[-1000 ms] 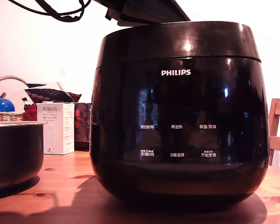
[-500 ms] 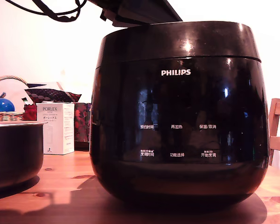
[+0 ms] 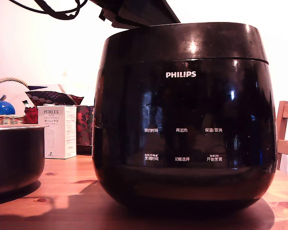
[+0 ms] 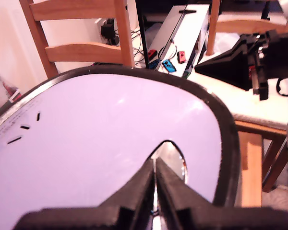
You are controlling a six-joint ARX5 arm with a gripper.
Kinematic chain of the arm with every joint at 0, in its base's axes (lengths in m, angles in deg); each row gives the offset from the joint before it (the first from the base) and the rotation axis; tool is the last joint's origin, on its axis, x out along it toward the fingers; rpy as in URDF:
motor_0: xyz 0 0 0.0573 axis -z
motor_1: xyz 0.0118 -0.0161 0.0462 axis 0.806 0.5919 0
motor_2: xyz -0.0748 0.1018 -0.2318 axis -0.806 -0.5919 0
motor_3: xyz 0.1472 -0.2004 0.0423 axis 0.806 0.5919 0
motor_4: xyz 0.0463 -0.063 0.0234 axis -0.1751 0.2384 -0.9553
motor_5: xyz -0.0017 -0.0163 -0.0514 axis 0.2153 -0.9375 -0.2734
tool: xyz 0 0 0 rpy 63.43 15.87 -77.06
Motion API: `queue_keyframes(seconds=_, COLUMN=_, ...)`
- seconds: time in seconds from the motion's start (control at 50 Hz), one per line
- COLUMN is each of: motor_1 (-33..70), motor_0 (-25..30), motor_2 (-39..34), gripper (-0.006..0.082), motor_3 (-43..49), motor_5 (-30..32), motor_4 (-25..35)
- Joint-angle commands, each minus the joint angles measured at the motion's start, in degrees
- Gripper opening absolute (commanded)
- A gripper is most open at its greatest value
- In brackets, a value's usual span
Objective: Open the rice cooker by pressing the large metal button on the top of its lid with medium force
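Rice cooker (image 3: 182,120) glossy black, lid (image 3: 182,42) down; fingers (image 4: 155,178) pressed together.

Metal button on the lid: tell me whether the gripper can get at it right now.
Probably yes. In the wrist view the gripper, fingers together, sits right at the metal button on the lid, with nothing between them. Actual contact can't be confirmed.

Wooden table (image 3: 62,184), rice cooker (image 3: 185,124), dark pot (image 3: 14,155), white box (image 3: 57,132)
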Motion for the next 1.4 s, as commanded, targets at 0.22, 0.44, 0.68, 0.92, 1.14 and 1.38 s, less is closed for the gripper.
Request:
queue_keyframes(seconds=0.22, motor_1=6.3, motor_0=-0.3, motor_2=-4.0, gripper=-0.0024, motor_3=6.8, motor_5=1.1, motor_4=-0.9)
queue_keyframes(seconds=0.44, motor_1=6.4, motor_0=-0.3, motor_2=-4.0, gripper=-0.0024, motor_3=5.1, motor_5=0.9, motor_4=-0.5)
queue_keyframes(seconds=0.68, motor_1=5.3, motor_0=-0.3, motor_2=-4.0, gripper=-0.0024, motor_3=-4.1, motor_5=-5.8, motor_4=4.8)
queue_keyframes(seconds=0.92, motor_1=1.1, motor_0=-0.3, motor_2=-4.0, gripper=-0.0024, motor_3=-13.3, motor_5=-10.3, motor_4=4.3)
queue_keyframes(seconds=1.14, motor_1=-2.7, motor_0=-0.9, motor_2=-4.0, gripper=-0.0024, motor_3=-13.6, motor_5=-10.4, motor_4=-0.4)
queue_keyframes(seconds=1.38, motor_1=-5.8, motor_0=-3.3, motor_2=-4.0, gripper=-0.0024, motor_3=-10.5, motor_5=-10.3, motor_4=-4.3)
